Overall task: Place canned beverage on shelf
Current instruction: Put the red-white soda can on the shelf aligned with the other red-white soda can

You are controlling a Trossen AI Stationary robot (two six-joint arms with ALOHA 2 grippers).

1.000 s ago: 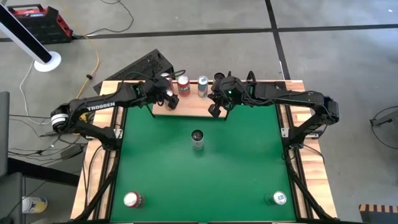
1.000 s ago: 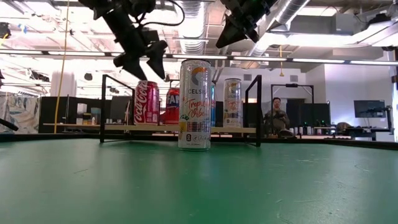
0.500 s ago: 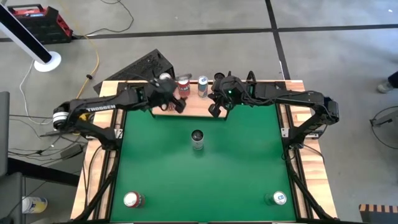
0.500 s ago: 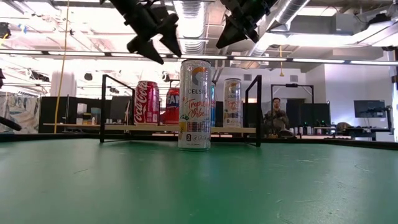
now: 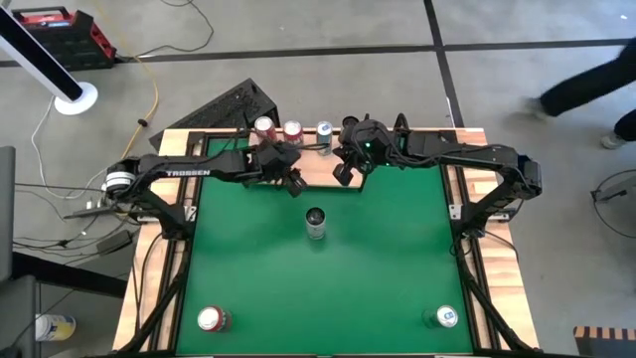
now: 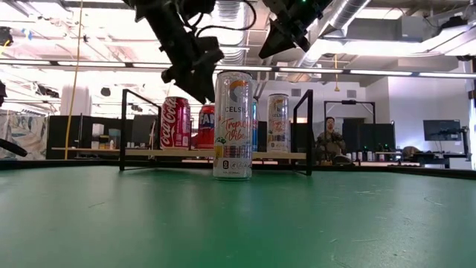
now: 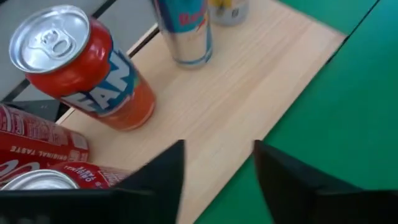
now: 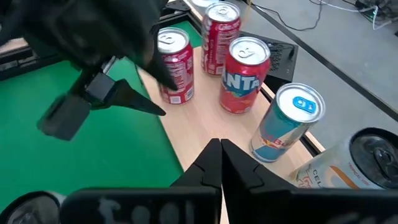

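Note:
A tall silver Celsius can (image 5: 315,221) (image 6: 233,125) stands upright on its base on the green felt at the table's middle. Behind it lies the light-wood shelf (image 5: 316,167) (image 7: 249,81), carrying two Coke cans (image 8: 174,65), a Fanta can (image 7: 81,68), a Red Bull can (image 8: 289,121) and another silver can (image 8: 348,162), all upright. My left gripper (image 5: 291,182) (image 7: 217,174) hovers over the shelf's near edge, open, with nothing between its fingers. My right gripper (image 5: 343,176) (image 8: 221,158) hangs shut above the shelf's near edge, to the right of the left one.
Two more cans stand on the felt, one at the near left corner (image 5: 212,318) and one at the near right corner (image 5: 445,316). Black frame posts (image 6: 123,130) (image 6: 309,130) rise at the shelf's ends. A person sits in the room far behind (image 6: 329,140).
My left gripper has swung from above the shelf's left part toward the table's right and near edges, ending over the shelf's near edge, close to the Celsius can. Its fingers have drawn closer together. The cans have not moved.

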